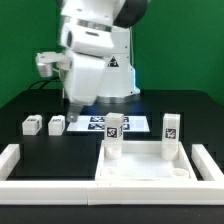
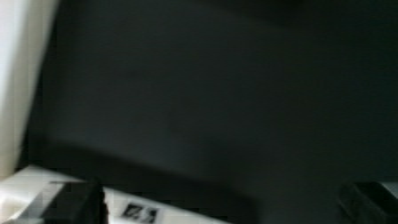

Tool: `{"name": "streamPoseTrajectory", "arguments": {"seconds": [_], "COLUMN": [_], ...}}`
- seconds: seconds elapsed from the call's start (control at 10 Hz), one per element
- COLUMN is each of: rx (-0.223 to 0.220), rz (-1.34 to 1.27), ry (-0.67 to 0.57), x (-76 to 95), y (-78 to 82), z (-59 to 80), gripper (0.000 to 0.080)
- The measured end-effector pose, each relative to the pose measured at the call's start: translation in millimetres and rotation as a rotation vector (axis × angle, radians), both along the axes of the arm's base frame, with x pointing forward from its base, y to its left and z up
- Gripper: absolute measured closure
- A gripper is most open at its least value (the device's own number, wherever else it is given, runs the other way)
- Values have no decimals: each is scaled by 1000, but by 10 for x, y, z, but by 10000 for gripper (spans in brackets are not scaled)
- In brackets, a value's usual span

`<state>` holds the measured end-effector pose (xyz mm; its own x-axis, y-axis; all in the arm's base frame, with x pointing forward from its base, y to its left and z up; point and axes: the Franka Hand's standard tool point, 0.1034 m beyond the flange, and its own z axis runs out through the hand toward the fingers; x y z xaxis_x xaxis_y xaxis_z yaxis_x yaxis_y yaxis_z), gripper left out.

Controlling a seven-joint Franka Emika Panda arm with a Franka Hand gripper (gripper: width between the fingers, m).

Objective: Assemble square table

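The square table's white slab (image 1: 146, 166) lies rim-up at the front of the exterior view. Two tagged white legs (image 1: 114, 134) (image 1: 171, 134) stand upright at its far corners. Two more legs lie loose on the black table at the exterior view's left, one (image 1: 32, 125) farther out and one (image 1: 57, 124) beside the arm. My gripper (image 1: 71, 106) hangs above the table, in front and to the right of that nearer leg. In the wrist view my gripper (image 2: 228, 196) is open, its dark fingers (image 2: 75, 200) far apart. A tagged white leg (image 2: 139, 209) shows close to one finger, not gripped.
The marker board (image 1: 100, 122) lies behind the slab, under the arm. A low white border rail (image 1: 12, 160) runs along both sides and the front (image 1: 60, 187). The wrist view has a blurred white surface (image 2: 18, 90) at one edge and dark table elsewhere.
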<state>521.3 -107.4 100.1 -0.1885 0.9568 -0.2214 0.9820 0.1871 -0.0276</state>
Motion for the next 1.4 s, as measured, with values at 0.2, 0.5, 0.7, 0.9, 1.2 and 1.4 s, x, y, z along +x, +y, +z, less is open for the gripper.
{"name": "streamPoseTrajectory", "arguments": {"seconds": [0.2, 0.5, 0.7, 0.9, 1.2, 1.4], "rx": [2, 5, 11, 24, 56, 61], "rz": [-143, -320, -442, -601, -953, -1189], "ry": [-2, -39, -64, -96, -92, -46], "x": [-173, -171, -171, -183, -577, -795], "y": [-197, -179, -163, -157, -421, -458], "z": [-63, -73, -80, -99, -306, -386], "gripper": [150, 150, 150, 150, 150, 150]}}
